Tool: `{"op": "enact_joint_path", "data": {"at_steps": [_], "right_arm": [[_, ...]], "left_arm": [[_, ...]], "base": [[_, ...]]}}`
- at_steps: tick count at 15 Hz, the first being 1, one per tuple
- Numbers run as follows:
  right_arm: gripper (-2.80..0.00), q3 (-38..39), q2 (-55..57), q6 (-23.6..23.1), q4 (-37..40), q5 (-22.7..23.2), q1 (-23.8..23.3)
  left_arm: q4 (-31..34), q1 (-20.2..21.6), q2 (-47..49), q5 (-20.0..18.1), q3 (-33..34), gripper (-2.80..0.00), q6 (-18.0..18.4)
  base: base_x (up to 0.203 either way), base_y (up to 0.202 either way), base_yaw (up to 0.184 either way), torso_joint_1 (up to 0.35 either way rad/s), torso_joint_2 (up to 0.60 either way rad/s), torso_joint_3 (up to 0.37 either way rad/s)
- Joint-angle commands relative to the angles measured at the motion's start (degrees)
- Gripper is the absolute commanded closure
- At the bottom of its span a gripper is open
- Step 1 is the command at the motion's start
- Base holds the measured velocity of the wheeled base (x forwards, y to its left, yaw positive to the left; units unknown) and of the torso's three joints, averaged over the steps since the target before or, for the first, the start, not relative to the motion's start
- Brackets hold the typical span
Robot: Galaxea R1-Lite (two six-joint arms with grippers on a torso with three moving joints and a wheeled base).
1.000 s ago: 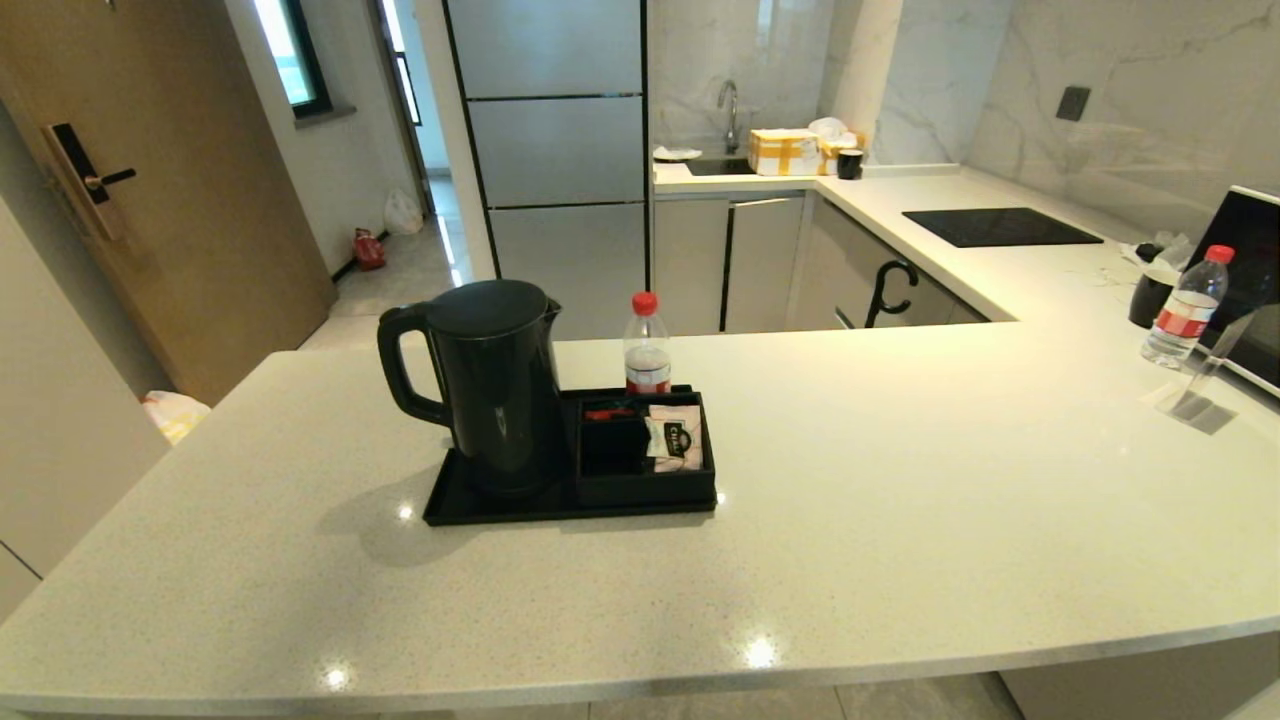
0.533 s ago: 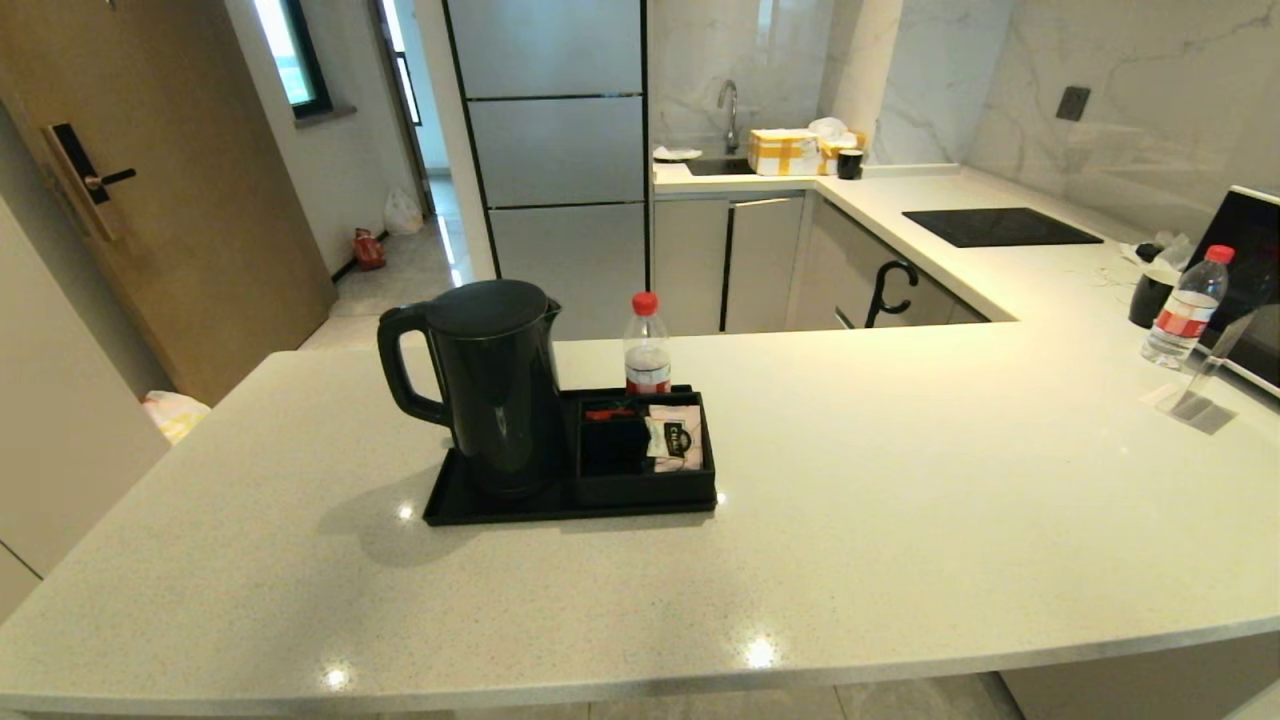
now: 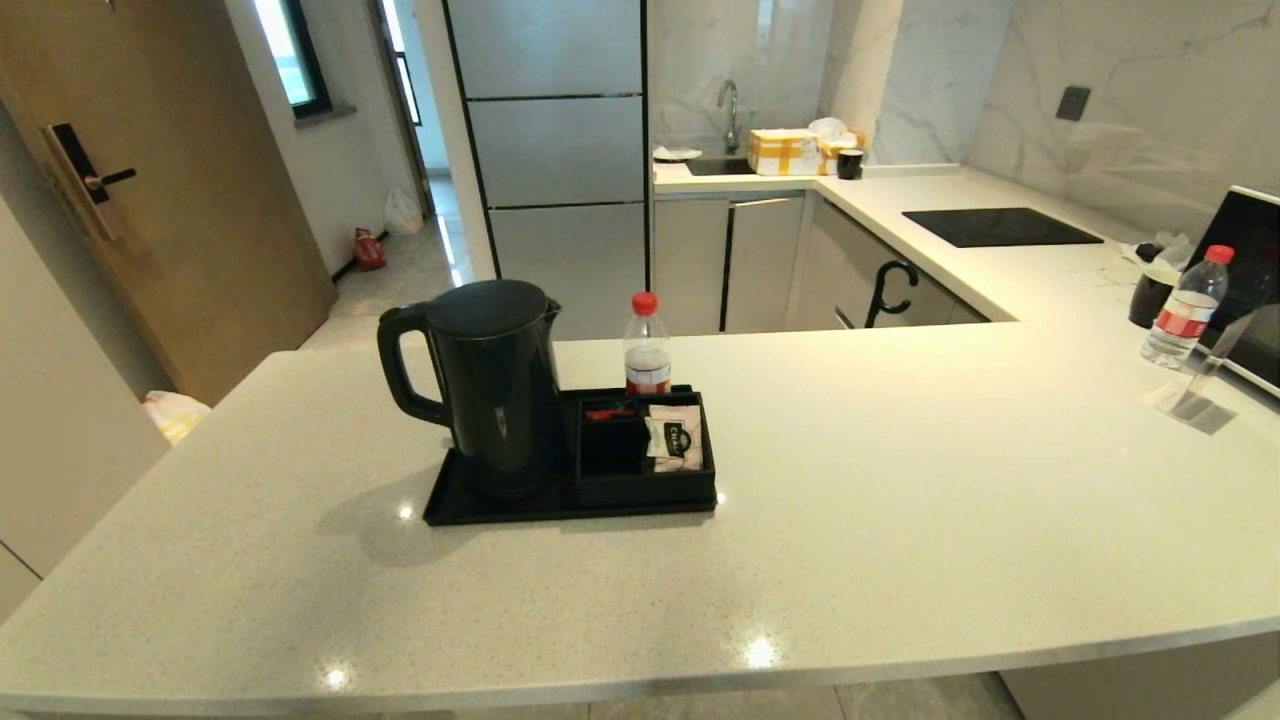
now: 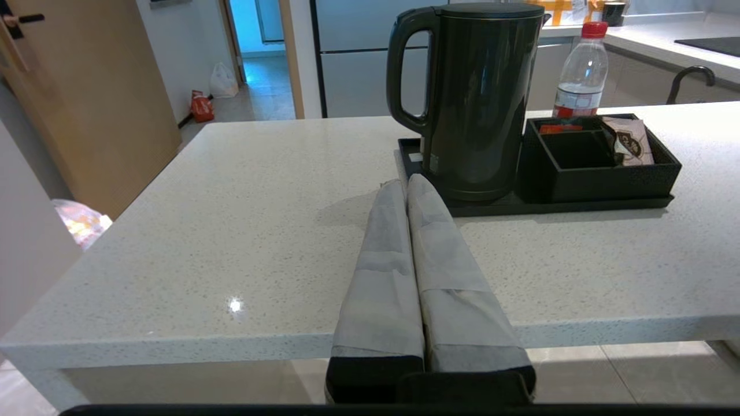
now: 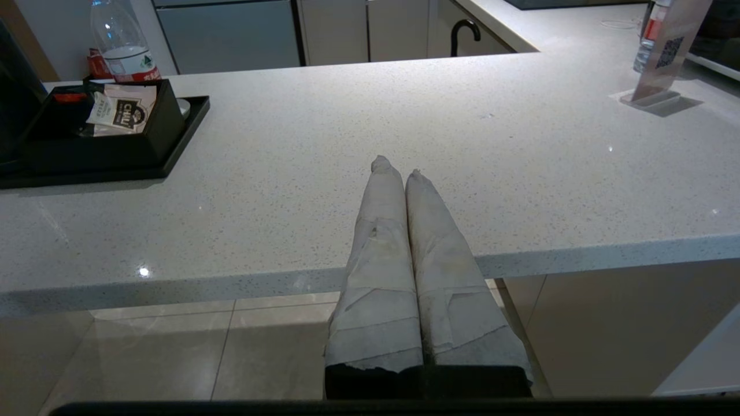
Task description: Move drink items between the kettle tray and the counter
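Observation:
The black kettle (image 3: 498,385) stands upright on the left half of the black kettle tray (image 3: 455,505), handle to the left. The whitish-pink sachet (image 3: 675,437) leans in the tray's right walled compartment, beside a small red item (image 3: 608,411). The tray sits on the pale speckled counter (image 3: 900,480). Neither arm shows in the head view. My left gripper (image 4: 406,186) hangs shut and empty off the counter's near edge, short of the kettle (image 4: 480,98). My right gripper (image 5: 397,169) is shut and empty too, well right of the tray (image 5: 173,147) and sachet (image 5: 122,108).
A clear red-capped bottle (image 3: 647,345) stands on the back of the tray. Another bottle (image 3: 1184,308), a clear stand (image 3: 1195,395) and a dark mug (image 3: 1150,295) sit at the counter's right end. The black hob (image 3: 1000,227) lies farther back.

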Motion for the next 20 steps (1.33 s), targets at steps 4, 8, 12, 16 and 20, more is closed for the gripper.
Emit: {"op": "enact_joint_path", "data": {"at_steps": [4,8,12,16,20], "right_arm": [[0.0,1.49,0.22,-0.2,0.92,0.16,0.01],[0.0,0.35,2.16,-0.2,4.43,0.16,0.01],[0.0,0.35,1.45,-0.24,4.35,0.16,0.01],[0.0,1.14,0.05,-0.11,1.71,-0.1,0.01],[0.0,1.32,0.05,-0.11,1.01,-0.02,0.01]], "left_arm": [[0.09,0.02,0.02,-0.04,2.29,0.0,0.56],[0.17,0.02,0.02,-0.31,2.29,0.0,1.35],[0.17,0.02,0.02,-0.48,2.29,0.0,1.61],[0.61,0.02,0.02,-0.48,2.29,0.0,2.67],[0.0,0.02,0.02,-0.31,2.29,0.0,1.35]], "base": [[0.0,0.0,0.0,0.0,0.0,0.0],[0.0,0.0,0.0,0.0,0.0,0.0],[0.0,0.0,0.0,0.0,0.0,0.0],[0.0,0.0,0.0,0.0,0.0,0.0],[0.0,0.0,0.0,0.0,0.0,0.0]]}}
